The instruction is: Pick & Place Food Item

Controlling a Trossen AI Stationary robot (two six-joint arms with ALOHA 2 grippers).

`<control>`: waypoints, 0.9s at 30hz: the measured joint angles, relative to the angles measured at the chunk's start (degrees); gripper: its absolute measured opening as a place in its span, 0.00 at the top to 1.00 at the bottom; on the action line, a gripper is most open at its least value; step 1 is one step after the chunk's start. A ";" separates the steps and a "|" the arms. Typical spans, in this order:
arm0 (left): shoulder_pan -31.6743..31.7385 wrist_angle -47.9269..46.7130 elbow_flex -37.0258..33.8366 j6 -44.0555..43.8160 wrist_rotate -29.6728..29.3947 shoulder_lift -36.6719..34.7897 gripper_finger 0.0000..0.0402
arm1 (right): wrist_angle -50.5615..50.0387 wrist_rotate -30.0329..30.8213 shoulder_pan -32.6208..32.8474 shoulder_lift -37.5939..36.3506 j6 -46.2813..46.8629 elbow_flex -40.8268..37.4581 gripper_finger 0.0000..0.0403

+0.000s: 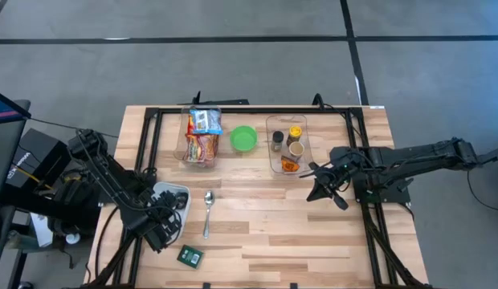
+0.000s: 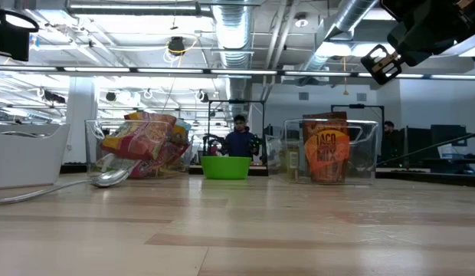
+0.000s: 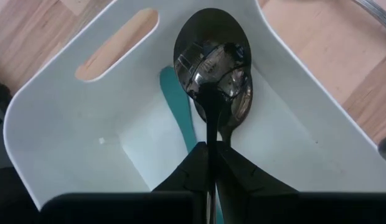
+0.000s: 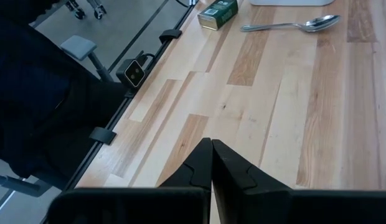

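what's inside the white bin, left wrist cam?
Left end effector holds a dark spoon over the white bin. Beneath it lie a second spoon and a teal utensil, both partly covered.

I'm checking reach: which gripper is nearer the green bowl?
Right. The right gripper hangs shut beside the spice bin, fairly near the green bowl. The left gripper sits farther off over the white bin, shut on a spoon.

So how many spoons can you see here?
3, maybe more hidden. One spoon lies loose on the table by the white bin. The left gripper holds a dark spoon over that bin, with another spoon lying inside beneath it.
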 joint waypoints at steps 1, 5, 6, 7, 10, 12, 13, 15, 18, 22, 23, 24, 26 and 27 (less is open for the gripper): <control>0.00 0.00 0.00 0.00 0.00 0.00 0.96 | 0.00 0.00 0.00 0.00 0.00 0.00 1.00; -0.02 0.00 0.00 0.00 0.00 0.00 0.92 | 0.00 0.02 0.00 0.00 -0.11 0.00 1.00; -0.01 0.00 0.00 0.00 0.00 0.00 0.91 | 0.02 0.02 0.00 0.00 -0.11 0.00 1.00; -0.02 0.00 0.00 -0.01 0.00 0.00 0.90 | 0.01 0.02 0.00 0.00 -0.11 0.00 1.00; 0.00 0.00 0.00 -0.01 0.00 0.00 0.87 | 0.02 0.06 0.00 0.00 -0.12 0.00 1.00; -0.02 0.00 0.00 -0.02 0.00 0.00 0.86 | 0.02 0.15 0.00 0.00 -0.12 0.00 1.00; -0.01 0.00 0.00 0.00 0.01 0.00 0.85 | 0.02 0.15 0.00 0.00 -0.12 0.00 1.00; -0.02 0.00 0.00 -0.02 0.00 0.00 0.82 | 0.02 0.15 -0.02 0.00 -0.13 0.00 1.00; 0.07 -0.02 0.00 0.00 0.31 0.00 0.79 | 0.02 0.15 -0.02 0.00 -0.13 0.00 1.00; 0.09 -0.02 0.00 -0.08 2.39 0.00 0.77 | 0.02 0.15 -0.02 0.00 -0.13 0.00 1.00; 0.09 -0.03 0.00 -0.04 2.67 0.00 0.77 | 0.02 0.15 -0.02 0.00 -0.13 0.00 1.00; 0.09 -0.01 0.00 -0.03 3.01 -0.11 0.77 | 0.02 0.15 -0.02 0.00 -0.13 0.00 1.00; 0.09 -0.03 0.04 -0.04 3.23 -0.94 0.77 | 0.02 0.14 -0.02 0.00 -0.13 0.00 1.00; 0.12 -0.08 0.20 -0.04 3.23 -1.46 0.77 | 0.02 0.14 -0.02 0.00 -0.13 0.00 1.00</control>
